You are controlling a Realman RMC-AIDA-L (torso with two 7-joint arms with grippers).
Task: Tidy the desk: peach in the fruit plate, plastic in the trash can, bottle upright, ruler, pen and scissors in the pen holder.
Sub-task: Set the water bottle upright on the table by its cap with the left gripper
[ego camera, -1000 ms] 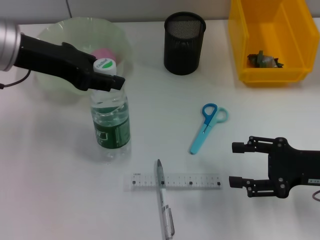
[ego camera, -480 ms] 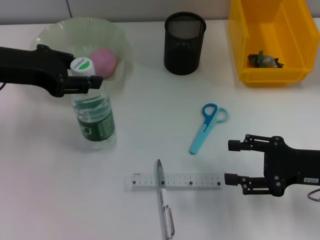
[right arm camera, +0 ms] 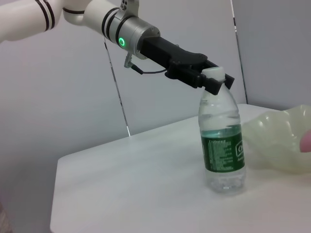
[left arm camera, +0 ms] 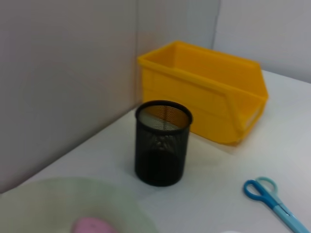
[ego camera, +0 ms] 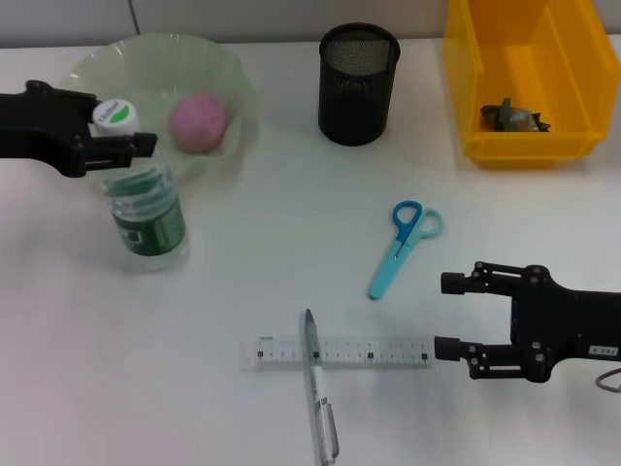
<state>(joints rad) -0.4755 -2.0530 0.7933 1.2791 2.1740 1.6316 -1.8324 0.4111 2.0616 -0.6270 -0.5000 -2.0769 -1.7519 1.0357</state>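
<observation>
The left end effector [ego camera: 124, 146] pinches the upright water bottle [ego camera: 146, 218] at its neck, beside the fruit plate [ego camera: 209, 58]; next, release it. The right end effector [ego camera: 448, 316], spread, hovers beside the ruler [ego camera: 378, 351].

Looks like an office or lab test bench more than anyone's actual desk. It's a plain white tabletop [ego camera: 291, 146] with bare grey partition walls [left arm camera: 63, 73] right behind it. A black mesh pen holder [ego camera: 358, 84] sits near the back edge, with a yellow plastic storage bin [ego camera: 529, 78] just beside it, the kind you see on workshop shelves.
</observation>
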